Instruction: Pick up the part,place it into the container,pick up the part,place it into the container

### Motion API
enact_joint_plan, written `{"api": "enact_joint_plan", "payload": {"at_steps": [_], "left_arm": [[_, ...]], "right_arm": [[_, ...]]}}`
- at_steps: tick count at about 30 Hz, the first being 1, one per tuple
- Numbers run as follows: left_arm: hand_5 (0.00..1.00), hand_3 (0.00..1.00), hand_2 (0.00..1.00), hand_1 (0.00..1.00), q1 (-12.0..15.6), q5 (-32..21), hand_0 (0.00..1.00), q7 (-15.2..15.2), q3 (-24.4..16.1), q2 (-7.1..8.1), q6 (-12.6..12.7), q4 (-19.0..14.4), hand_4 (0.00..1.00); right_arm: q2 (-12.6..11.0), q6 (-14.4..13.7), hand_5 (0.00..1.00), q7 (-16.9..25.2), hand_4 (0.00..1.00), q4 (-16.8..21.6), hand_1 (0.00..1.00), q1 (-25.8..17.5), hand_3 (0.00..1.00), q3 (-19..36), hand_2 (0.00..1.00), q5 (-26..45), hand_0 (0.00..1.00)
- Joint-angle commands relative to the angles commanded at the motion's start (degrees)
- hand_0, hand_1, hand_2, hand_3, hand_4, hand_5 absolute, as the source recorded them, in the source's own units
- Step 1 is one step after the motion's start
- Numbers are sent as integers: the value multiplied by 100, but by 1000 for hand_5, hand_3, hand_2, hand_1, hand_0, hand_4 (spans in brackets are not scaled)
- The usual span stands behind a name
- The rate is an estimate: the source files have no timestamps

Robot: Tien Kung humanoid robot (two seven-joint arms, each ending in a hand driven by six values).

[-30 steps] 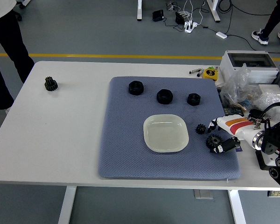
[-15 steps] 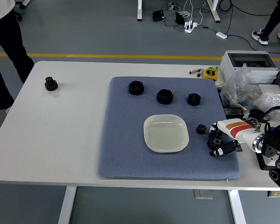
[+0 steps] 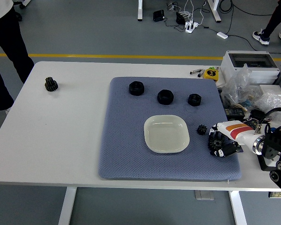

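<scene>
On the blue mat (image 3: 126, 140), right of the dish (image 3: 166, 134), the right hand (image 3: 223, 143) clasped a black gear (image 3: 216, 142).

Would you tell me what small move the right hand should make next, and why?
Probably lift the gear and carry it left toward the plate: the right hand appears closed around it on the mat, and the plate holds nothing.
</scene>
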Motion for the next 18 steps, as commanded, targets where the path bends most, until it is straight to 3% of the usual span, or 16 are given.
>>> {"api": "enact_joint_plan", "payload": {"at_steps": [1,10,18], "left_arm": [[498,558,620,651,1,6,653,3,-6,0,-1,0,596],[498,558,620,651,3,15,653,6,-7,1,-4,0,596],[498,557,619,651,18,41,654,16,-24,4,-5,1,596]], "right_arm": [[-2,-8,16,-2,502,21,413,2,473,4,471,19,356],[-28,-36,11,-21,503,238,412,-1,472,56,469,70,343],[-1,-79,7,-69,503,696,411,77,470,124,467,-29,340]]}}
